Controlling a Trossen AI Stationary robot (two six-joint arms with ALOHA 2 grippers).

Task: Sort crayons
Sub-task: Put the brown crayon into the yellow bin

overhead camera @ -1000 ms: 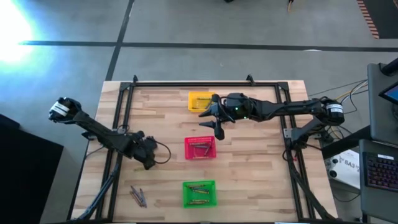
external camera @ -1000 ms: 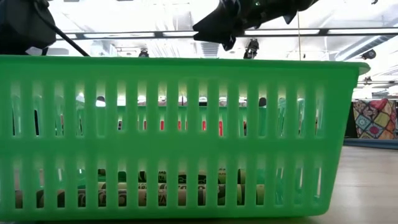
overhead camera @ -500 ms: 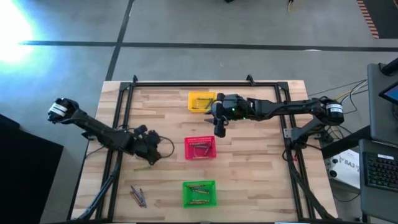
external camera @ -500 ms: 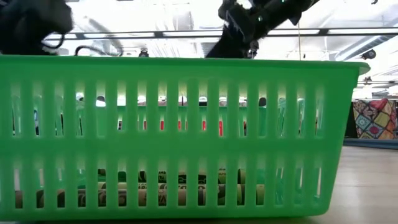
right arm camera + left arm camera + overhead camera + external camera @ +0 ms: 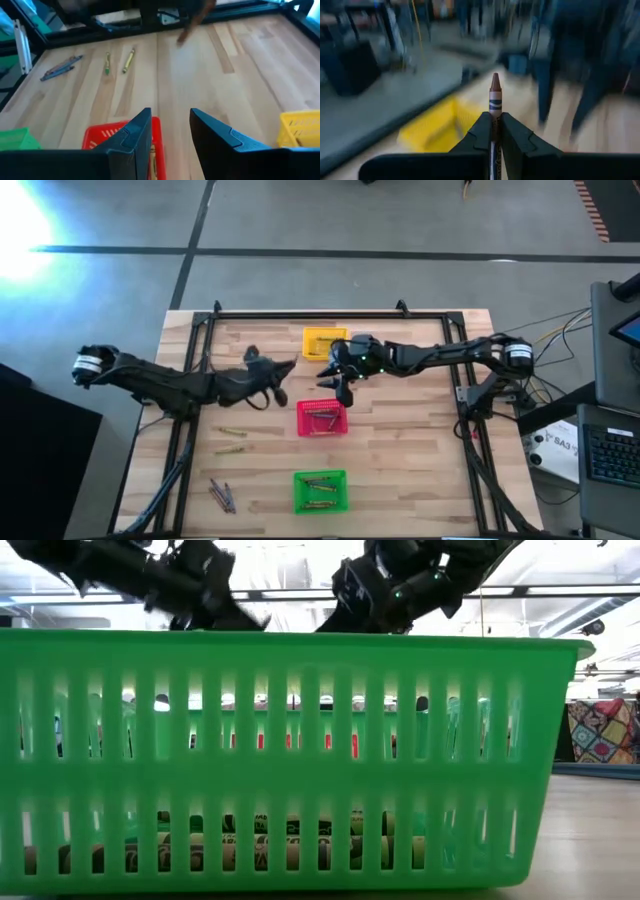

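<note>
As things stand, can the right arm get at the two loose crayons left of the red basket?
Probably yes. The right claw is open, holds nothing and hangs beside the red basket; the crayons lie on bare wood. The left claw, gripping a brown crayon, is nearby.

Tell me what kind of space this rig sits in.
Probably a robotics lab or workshop in a large open hall. A wooden table with a black frame stands on bare concrete floor; a computer and keyboard with loose cables sit beside it; long ceiling lights run overhead.
</note>
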